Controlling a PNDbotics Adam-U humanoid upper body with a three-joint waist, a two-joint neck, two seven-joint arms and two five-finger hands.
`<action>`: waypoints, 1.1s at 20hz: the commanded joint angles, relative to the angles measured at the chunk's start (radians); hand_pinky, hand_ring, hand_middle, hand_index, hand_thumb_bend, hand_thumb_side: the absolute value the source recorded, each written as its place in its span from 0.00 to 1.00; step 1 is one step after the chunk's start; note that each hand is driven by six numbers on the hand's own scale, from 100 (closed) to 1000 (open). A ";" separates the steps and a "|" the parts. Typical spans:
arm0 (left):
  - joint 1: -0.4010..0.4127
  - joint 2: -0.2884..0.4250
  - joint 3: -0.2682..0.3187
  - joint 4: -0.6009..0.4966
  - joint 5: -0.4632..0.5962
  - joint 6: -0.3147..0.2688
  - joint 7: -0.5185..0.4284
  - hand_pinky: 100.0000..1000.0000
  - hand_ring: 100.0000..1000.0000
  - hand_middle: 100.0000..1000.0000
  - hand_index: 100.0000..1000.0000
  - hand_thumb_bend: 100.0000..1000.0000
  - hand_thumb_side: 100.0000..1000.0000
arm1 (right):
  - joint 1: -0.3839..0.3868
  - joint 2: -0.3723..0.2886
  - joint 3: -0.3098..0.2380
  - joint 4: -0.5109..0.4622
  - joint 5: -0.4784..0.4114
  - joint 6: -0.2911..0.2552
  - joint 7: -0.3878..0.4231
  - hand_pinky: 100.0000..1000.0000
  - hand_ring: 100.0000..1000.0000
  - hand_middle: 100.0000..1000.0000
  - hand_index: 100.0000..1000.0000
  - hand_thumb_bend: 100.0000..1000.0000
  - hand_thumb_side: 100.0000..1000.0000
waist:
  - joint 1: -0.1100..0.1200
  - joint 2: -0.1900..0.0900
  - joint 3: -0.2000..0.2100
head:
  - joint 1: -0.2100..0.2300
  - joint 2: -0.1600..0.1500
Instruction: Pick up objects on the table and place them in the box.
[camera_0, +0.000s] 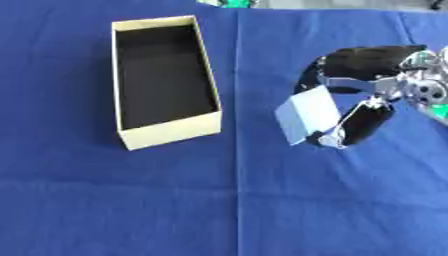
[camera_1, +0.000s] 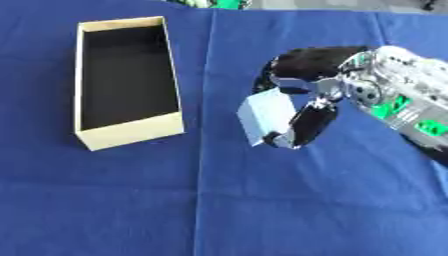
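One blue cloth covers the surface (camera_0: 262, 210), with an open box (camera_0: 164, 80) at its left. Right hand (camera_1: 328, 87) fingers (camera_1: 306, 125) curl around a pale block (camera_1: 267, 116), right of the box and well apart from it.

- Blue cloth (camera_0: 262, 210) spreads beneath and all around the right hand (camera_1: 315, 95), with a straight crease running just left of it.
- Green thing (camera_0: 229, 3) at the far edge, well beyond the hand, up-left.

You have no readable text, label or number in either view. The box (camera_0: 166, 136) and the pale block (camera_1: 269, 116) show plain faces only.
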 joint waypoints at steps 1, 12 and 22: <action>-0.005 0.019 0.002 -0.020 -0.001 -0.002 0.000 0.43 0.71 0.57 0.71 0.00 0.65 | -0.068 -0.015 -0.032 -0.017 -0.032 -0.010 -0.012 0.67 0.75 0.50 0.53 0.00 0.33 | 0.010 -0.022 -0.001 | 0.000 -0.006; -0.013 0.023 -0.007 -0.020 0.003 -0.010 -0.002 0.43 0.71 0.57 0.71 0.00 0.65 | -0.428 0.217 0.012 0.078 -0.084 0.135 0.132 0.68 0.74 0.50 0.55 0.00 0.35 | 0.025 -0.033 0.005 | -0.021 -0.020; -0.018 0.012 -0.020 -0.020 0.016 -0.015 -0.017 0.43 0.71 0.57 0.71 0.00 0.65 | -0.598 0.480 0.062 0.420 0.003 0.099 0.101 0.69 0.74 0.50 0.56 0.00 0.36 | 0.025 -0.032 0.041 | -0.059 -0.024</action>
